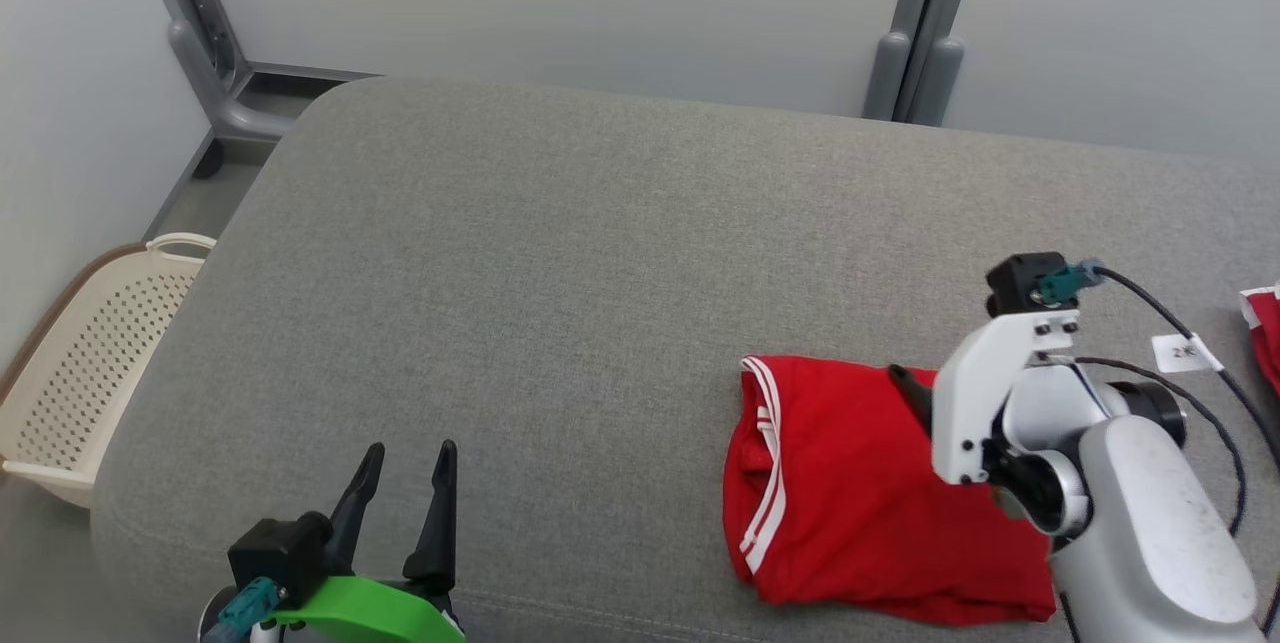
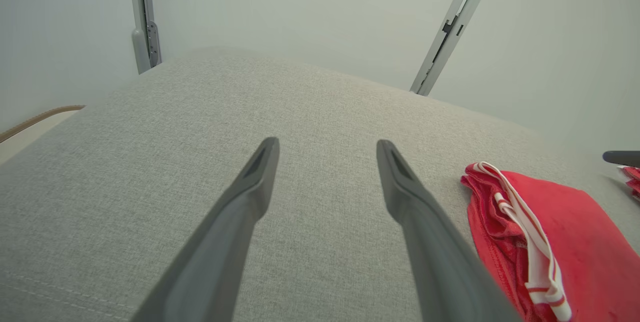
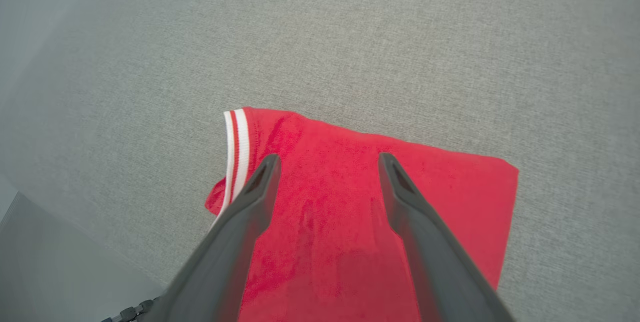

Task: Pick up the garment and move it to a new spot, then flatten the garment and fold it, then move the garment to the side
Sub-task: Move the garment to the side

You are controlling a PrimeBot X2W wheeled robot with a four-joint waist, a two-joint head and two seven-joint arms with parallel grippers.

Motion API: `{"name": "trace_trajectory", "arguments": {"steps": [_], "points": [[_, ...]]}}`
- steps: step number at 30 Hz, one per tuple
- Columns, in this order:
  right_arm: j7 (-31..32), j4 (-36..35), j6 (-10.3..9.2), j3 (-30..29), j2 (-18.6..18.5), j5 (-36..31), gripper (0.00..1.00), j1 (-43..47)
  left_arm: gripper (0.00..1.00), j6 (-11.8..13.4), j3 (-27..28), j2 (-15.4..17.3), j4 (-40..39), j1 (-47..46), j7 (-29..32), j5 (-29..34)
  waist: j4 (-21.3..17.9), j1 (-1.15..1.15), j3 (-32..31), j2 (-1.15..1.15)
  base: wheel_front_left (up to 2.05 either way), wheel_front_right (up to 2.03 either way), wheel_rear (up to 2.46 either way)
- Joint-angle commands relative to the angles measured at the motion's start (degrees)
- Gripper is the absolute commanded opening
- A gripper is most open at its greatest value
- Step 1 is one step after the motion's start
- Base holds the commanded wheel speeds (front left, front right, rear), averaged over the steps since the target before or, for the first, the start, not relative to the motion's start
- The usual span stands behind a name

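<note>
So the room is basically pale grey-white wall panels (image 1: pixel 600 3) all round, with grey metal frame posts (image 1: pixel 915 33) running up them at the back right and another bent one at the back left corner. Most of the scene is one big grey woven-fabric cushioned surface (image 1: pixel 560 273) with rounded corners and a seam along the near edge, and it looks smooth and flat. Off its left side, down by the floor, sits a cream perforated plastic basket (image 1: pixel 90 363) with a brown rim. The red garment with white striped trim (image 1: pixel 850 493) lies on the surface over on the robot's right, close to the near edge. It's folded into a rough rectangle with the striped edge bunched up on the side facing the middle. The right gripper (image 3: pixel 328 157) sits right over it on a white arm, fingers spread wide apart with nothing pinched between them. The tips don't touch the cloth. The left gripper (image 1: pixel 412 447) is at the near left, well apart from the garment, also spread wide with nothing in it, over bare fabric. A bit of another red cloth (image 1: pixel 1265 333) pokes in at the far right edge, and there's a small white paper tag (image 1: pixel 1183 353) on the black cable.
</note>
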Motion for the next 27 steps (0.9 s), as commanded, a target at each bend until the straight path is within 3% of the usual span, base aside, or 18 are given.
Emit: {"name": "trace_trajectory", "arguments": {"steps": [1,9,18,27], "points": [[0.46,-0.81,-0.06,-1.67,-1.35,-0.93,1.00,1.74,1.00,0.23,0.04,0.25,-0.18,0.91,-0.07,0.09,-0.67,0.00,-0.41,0.00,0.00,0.00,0.00],[1.24,-4.17,-0.04,-7.97,-4.75,-2.59,1.00,7.75,1.00,0.58,-0.01,-0.04,-0.84,0.96,-0.08,-0.03,-3.20,0.00,-0.10,0.00,0.00,0.00,0.00],[-0.64,-2.09,-0.04,-9.42,-4.03,-0.77,1.00,8.50,1.00,-0.01,-0.31,-0.32,-0.97,-1.02,-0.20,0.45,-5.17,0.00,1.93,0.00,0.00,0.00,0.00],[-2.20,2.59,-0.04,-11.19,-2.31,-1.55,1.00,6.55,1.00,-0.87,-0.30,-0.02,0.29,-3.14,-0.28,0.65,-4.09,0.00,4.90,0.00,0.00,0.00,0.00]]}}
